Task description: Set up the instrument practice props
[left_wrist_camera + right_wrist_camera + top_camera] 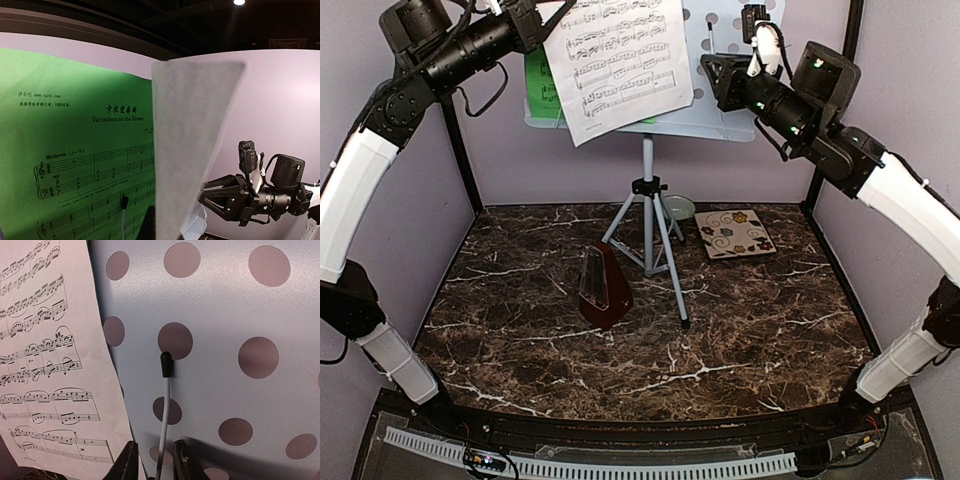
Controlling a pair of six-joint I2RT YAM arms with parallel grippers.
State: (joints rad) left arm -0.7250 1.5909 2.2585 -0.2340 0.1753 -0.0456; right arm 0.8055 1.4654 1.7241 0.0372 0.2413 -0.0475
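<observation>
On the music-stand desk [715,125]: green music sheet [542,85] seated; left gripper [544,22] clamps white music sheet [620,65]; right gripper [155,463] parted around retainer wire [165,400]; metronome [605,290] pending.

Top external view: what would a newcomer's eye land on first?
The white hole-punched music-stand desk on pale tripod legs, top centre, with a white music sheet hanging crooked over a green music sheet. Below, on the dark marble table, a dark red-brown pyramid metronome stands left of the tripod, with a flower-patterned square tile to the right.
</observation>
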